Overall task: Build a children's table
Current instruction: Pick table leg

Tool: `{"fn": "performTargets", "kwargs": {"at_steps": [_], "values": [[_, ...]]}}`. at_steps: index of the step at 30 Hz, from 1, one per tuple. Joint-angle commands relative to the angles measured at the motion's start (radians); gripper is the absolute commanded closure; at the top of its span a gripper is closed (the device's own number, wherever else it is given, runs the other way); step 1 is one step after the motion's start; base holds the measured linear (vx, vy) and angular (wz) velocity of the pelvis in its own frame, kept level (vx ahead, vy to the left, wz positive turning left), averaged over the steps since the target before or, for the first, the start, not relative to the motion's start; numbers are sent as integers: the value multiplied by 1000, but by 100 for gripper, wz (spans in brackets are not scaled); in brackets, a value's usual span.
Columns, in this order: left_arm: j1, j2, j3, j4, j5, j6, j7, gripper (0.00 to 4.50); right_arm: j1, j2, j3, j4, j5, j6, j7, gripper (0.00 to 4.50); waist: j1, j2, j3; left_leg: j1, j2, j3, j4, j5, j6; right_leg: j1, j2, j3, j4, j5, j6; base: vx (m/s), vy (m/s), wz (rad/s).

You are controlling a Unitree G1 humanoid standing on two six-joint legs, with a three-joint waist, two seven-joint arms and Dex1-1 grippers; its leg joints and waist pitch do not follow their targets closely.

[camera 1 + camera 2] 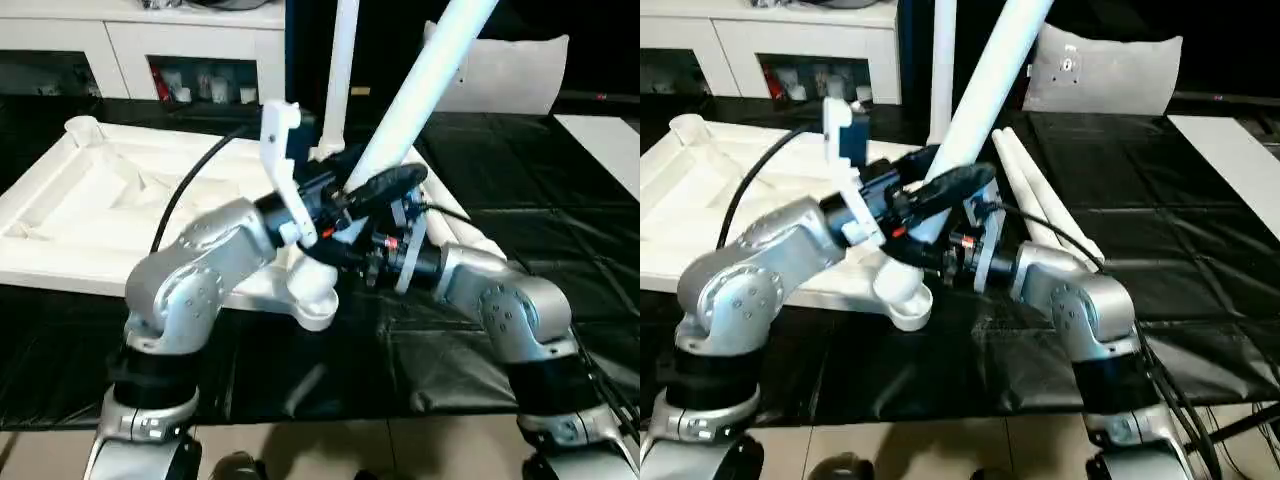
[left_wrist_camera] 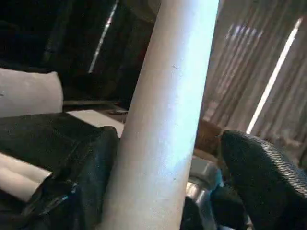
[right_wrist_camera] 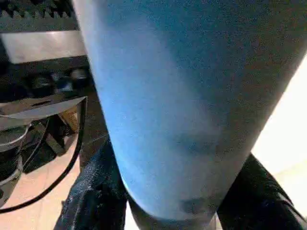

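While the leg (image 1: 420,75) is being gripped by the right gripper (image 3: 172,211), the left gripper (image 2: 168,191), spread wide, is best kept loose as the leg leans over the socket (image 1: 312,300).

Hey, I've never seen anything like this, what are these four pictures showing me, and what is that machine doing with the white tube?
This is a humanoid robot with two silver arms. The two wide pictures come from cameras in its head, looking down over a black-covered table. On it lies an upside-down white plastic tabletop with ribbed underside, and two spare white tube legs. The other two pictures come from cameras on its wrists. The right gripper clamps a long white tapered leg, leaning over a round corner socket. The left gripper stands open around that leg, with a gap at one finger.
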Motion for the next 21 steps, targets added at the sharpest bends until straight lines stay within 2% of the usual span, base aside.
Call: {"fn": "performTargets", "kwargs": {"at_steps": [1, 3, 5, 6, 8, 9, 10, 11, 12, 13, 14, 16, 18, 19, 21], "values": [[-32, -34, -38, -77, -82, 8, -70, 31, 10, -16, -33, 52, -34, 19, -67, 259, -3, -2, -78, 19, 33, -17, -70, -183, -28, 54, -60, 45, -77, -277, -131, 0, 0, 0], [-56, -69, 21, -36, -73, -32, -11, 8, 21, -23, -47, 35, -27, 18, -62, 259, -4, 1, -82, 19, 33, -17, -68, -184, -30, 55, -61, 45, -79, -286, -127, 0, 0, 0], [-65, -85, 55, -16, -97, -52, 0, 0, 24, -28, -56, 33, -18, 16, -57, 259, 0, -4, -82, 19, 33, -18, -68, -183, -32, 57, -62, 44, -79, -289, -132, 0, 0, 0], [-74, -103, 107, -2, -164, -57, 7, 0, 27, -26, -74, 33, -5, 18, -62, 259, 2, 5, -83, 20, 30, -17, -66, -184, -36, 55, -62, 44, -78, -287, -141, 0, 0, 0], [-78, -109, 124, 0, -189, -53, 14, 0, 28, -26, -80, 29, 0, 20, -67, 260, 1, -3, -82, 16, 30, -17, -66, -188, -32, 58, -61, 43, -81, -284, -144, 0, 0, 0], [-89, -109, 147, 10, -211, -53, 15, 0, 22, -25, -81, 32, -1, 17, -68, 261, 1, 8, -84, 19, 30, -18, -65, -186, -31, 57, -60, 43, -78, -274, -145, 0, 0, 0], [-91, -101, 160, 15, -218, -54, 6, 0, 22, -20, -82, 34, -10, 7, -85, 261, -3, 3, -83, 16, 29, -17, -65, -185, -29, 59, -58, 42, -78, -269, -142, 0, 0, 0], [-95, -94, 172, 22, -221, -55, -5, 0, 21, -16, -85, 39, -20, -5, -103, 261, -9, 3, -76, 14, 27, -18, -68, -193, -25, 57, -55, 42, -82, -281, -130, 0, 0, 0], [-102, -77, 185, 36, -210, -51, -13, 0, 22, -4, -95, 30, -12, -12, -115, 261, -15, 11, -81, 17, 26, -19, -66, -196, -28, 57, -55, 41, -84, -299, -120, 0, 0, 0], [-98, -60, 191, 44, -202, -47, -19, 0, 28, 6, -101, 24, -9, -17, -127, 261, -17, 14, -79, 18, 26, -20, -67, -202, -29, 55, -54, 41, -84, -304, -117, 0, 0, 0], [-97, -53, 193, 48, -200, -46, -20, 0, 30, 9, -104, 21, -7, -18, -133, 261, -20, 12, -79, 18, 25, -19, -68, -208, -29, 55, -53, 40, -86, -312, -112, 0, 0, 0], [-82, 3, 183, 73, -152, -54, -36, 0, 40, 15, -105, 17, -24, -34, -157, 261, -21, 16, -83, 23, 29, -22, -69, -210, -35, 53, -52, 40, -84, -312, -109, 0, 0, 0], [-51, 115, 134, 113, -34, -97, -81, 0, 48, 15, -107, 15, -57, -49, -202, 261, -26, 21, -82, 24, 28, -24, -74, -215, -42, 51, -48, 40, -82, -316, -87, 0, 0, 0], [-50, 119, 132, 115, -29, -99, -83, 0, 48, 15, -108, 15, -58, -49, -203, 261, -26, 20, -83, 27, 28, -23, -73, -218, -44, 49, -48, 41, -85, -318, -83, 0, 0, 0], [-20, 229, 61, 162, 91, -151, -144, 0, 52, 6, -113, 11, -70, -48, -228, 261, -24, 24, -86, 29, 30, -25, -75, -214, -51, 49, -51, 42, -80, -306, -86, 0, 0, 0]]}}
